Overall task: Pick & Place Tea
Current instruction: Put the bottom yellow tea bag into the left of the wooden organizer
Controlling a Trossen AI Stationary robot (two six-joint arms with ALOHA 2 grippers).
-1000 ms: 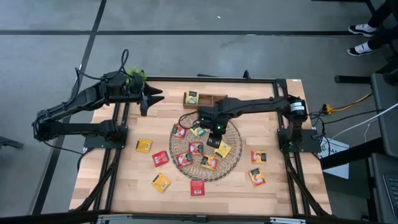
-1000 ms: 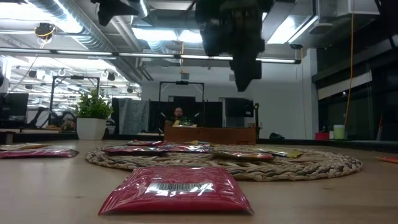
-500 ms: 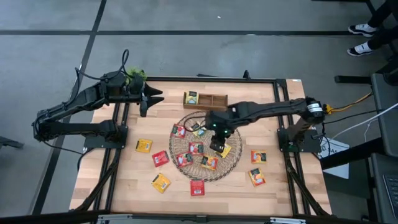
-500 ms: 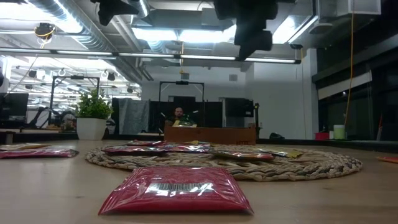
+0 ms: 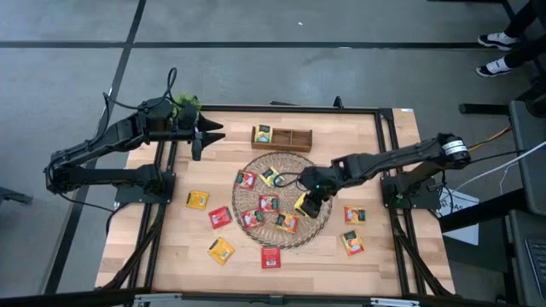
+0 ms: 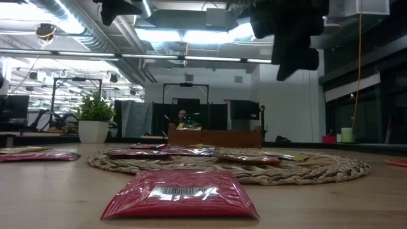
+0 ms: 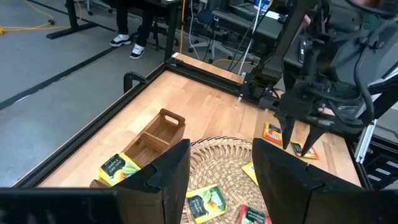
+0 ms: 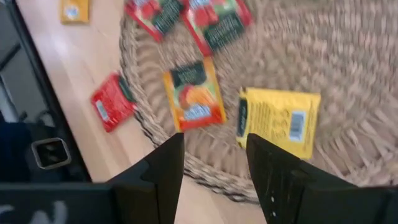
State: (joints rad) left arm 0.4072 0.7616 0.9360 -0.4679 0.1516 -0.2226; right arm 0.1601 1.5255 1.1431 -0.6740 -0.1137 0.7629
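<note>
Two arms face you: your left gripper (image 5: 207, 136) waits spread at upper left, holding nothing. Tea sachets (image 5: 269, 203) lie on and around the wicker mat (image 5: 317, 225) at centre. Your right gripper (image 5: 312, 207), fingers apart and empty, hangs over the mat's right edge.

You're working over a grey concrete floor (image 5: 281, 77) crossed by dark lines, with ceiling ducts (image 6: 70, 22) and strip lights (image 6: 172, 35) overhead.
</note>
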